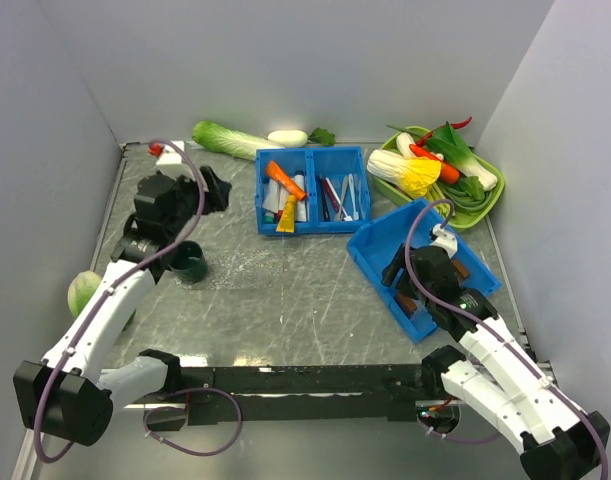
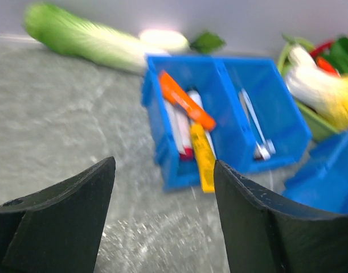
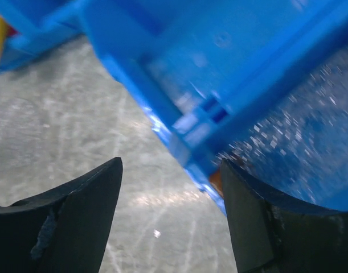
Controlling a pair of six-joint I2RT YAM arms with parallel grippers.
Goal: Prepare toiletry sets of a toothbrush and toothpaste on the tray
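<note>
Left arm is reaching up the left side of the table [image 1: 285,320], forearm angled far and wrist turned right. The left gripper [image 1: 215,190] [image 2: 162,170] is standing spread, nothing between the fingers.

The toothpaste is lying in the left compartment of the divided blue bin [image 1: 313,152] [image 2: 174,165]. The orange tube [image 1: 285,180] [image 2: 187,100] is slanting across white tubes, and the yellow tube [image 1: 287,217] [image 2: 203,158] is poking over the near wall. Both are just right of the left gripper, apart from it. A thin dark toothbrush [image 1: 324,198] is showing in the right compartment; the left wrist view is too blurred to confirm it.

Right arm is bending in from the near right. The right gripper [image 1: 397,268] [image 3: 171,170] is hanging open over the tilted blue bin [image 1: 375,245] [image 3: 230,62], its rim crossing between the fingers, ungripped.

We are seeing bare tabletop between the two bins and the arm bases. A dark green cup [image 1: 190,262] is sitting beside the left forearm.
</note>
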